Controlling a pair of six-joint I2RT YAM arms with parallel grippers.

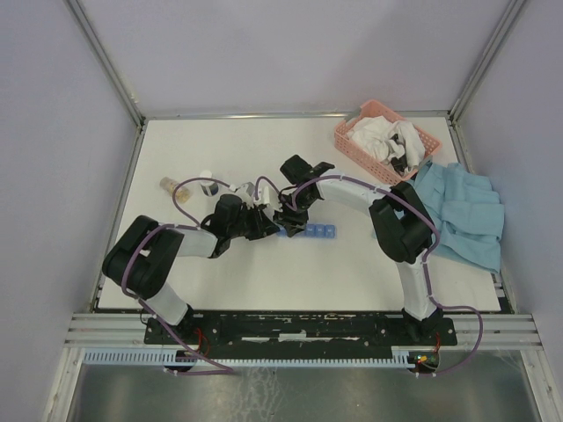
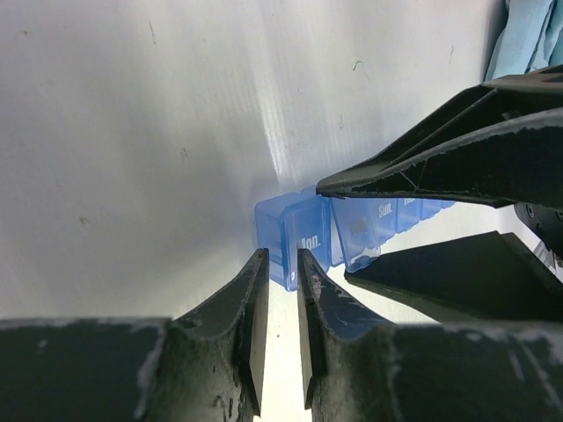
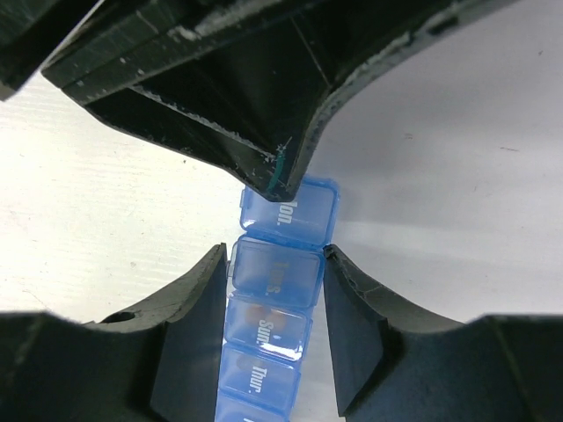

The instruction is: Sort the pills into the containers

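Blue plastic pill-organiser strip (image 1: 308,231): lies mid-table (image 1: 264,149), lids marked Mon., Tues., Sun., Thur. Right hand (image 3: 276,257): clamped across Tues. cell, one finger each side. Left hand (image 2: 281,259): fingers nearly together at Mon. lid edge; can't tell whether they nip it. Risk: prying Mon. lid vs. a weak side-clamp could tip or swivel strip; finger could slip off lid lip & jolt it.

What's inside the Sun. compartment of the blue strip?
The pill strip has its Sun. compartment lid closed. Through the translucent plastic an orange-brown patch shows, possibly a pill; the lid blurs it, so shape and count are hidden.
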